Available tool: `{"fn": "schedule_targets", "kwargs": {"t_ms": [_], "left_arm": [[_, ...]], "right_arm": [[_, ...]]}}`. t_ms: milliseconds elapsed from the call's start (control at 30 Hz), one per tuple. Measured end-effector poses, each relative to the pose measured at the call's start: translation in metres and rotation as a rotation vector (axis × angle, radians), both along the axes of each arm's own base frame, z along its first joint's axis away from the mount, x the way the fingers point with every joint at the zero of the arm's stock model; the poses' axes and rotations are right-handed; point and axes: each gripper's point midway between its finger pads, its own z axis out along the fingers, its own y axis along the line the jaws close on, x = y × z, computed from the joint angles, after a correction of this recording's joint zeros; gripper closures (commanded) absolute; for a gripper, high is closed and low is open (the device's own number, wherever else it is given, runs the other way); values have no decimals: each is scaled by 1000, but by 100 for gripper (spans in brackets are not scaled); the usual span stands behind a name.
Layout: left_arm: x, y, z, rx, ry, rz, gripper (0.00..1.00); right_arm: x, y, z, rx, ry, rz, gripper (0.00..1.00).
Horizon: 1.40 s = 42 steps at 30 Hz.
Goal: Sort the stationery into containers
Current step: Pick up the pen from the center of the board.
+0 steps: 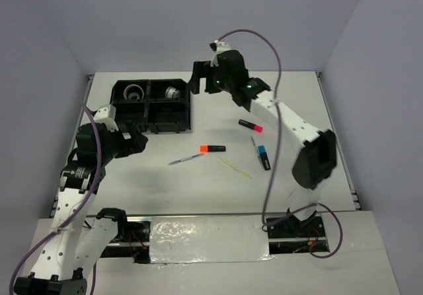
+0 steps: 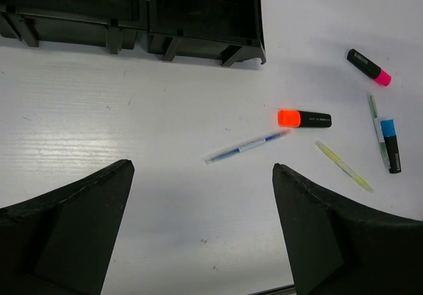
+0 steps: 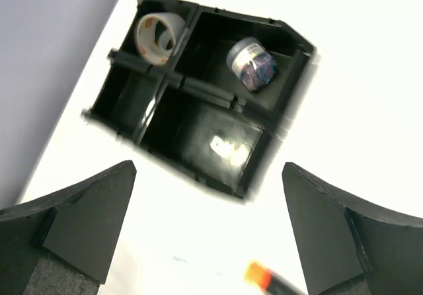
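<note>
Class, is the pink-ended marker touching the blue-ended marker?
Apart. The left wrist view shows bare white table between the pink-ended marker and the blue-ended marker.

Top external camera looks down from high behind both bases over the whole table (image 1: 218, 196). Left wrist camera sits low and near, facing the tray (image 2: 198, 37) wall. Right wrist camera looks down into the same tray.
</note>
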Motion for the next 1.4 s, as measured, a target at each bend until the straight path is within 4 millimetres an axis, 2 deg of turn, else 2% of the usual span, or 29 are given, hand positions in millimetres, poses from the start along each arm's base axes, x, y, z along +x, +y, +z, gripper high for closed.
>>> {"fn": "schedule_targets", "kwargs": {"t_ms": [67,133,167,233,333,433,500,533,667,800,933,1100,1267,1300,1333,1367,1400], "left_arm": [[0,0,-1,0,5,0,1],[1,0,-1,0,6,0,1],[1,0,-1,0,6,0,1],[0,-1,-1,0,7,-2,1],[1,-3,-3,1,13,-13,1],[2,-5,-7,2,30,-17,1],[2,-5,-8,2,34,-20,1],[2,-6,-9,2,36,-22,1],[2,-10,-11,1,45,-39,1],[3,-15,-16,3,66,-59,1],[2,-18,-17,3,70,-71,1],[2,-20,-19,1,81,-79,1],[2,-21,-20,-1,83,-83,1],[2,-21,-20,-1,83,-83,1],[2,-21,-20,-1,83,-84,1],[2,-21,-20,-1,83,-84,1],[2,-21,-20,-1,83,-84,1]], "right_arm": [[-31,-22,29,-30,-76,19,2],[-58,-38,35,-80,-121,50,3],[-67,-45,30,-110,-130,58,3],[-81,-54,5,-172,-106,66,5],[-105,-65,-64,-286,22,88,10],[-142,-81,-126,-425,158,116,16],[-162,-86,-148,-488,206,148,20],[-168,-86,-153,-506,215,163,26],[-172,-89,-162,-556,232,172,33],[-175,-96,-189,-622,299,172,37],[-194,-114,-217,-685,373,181,41],[-205,-125,-230,-722,420,188,47],[-211,-126,-249,-746,474,213,66],[-211,-124,-249,-740,476,221,75],[-212,-123,-249,-736,476,232,79],[-213,-122,-249,-729,479,243,91],[-214,-121,-249,-725,479,259,96]]}}
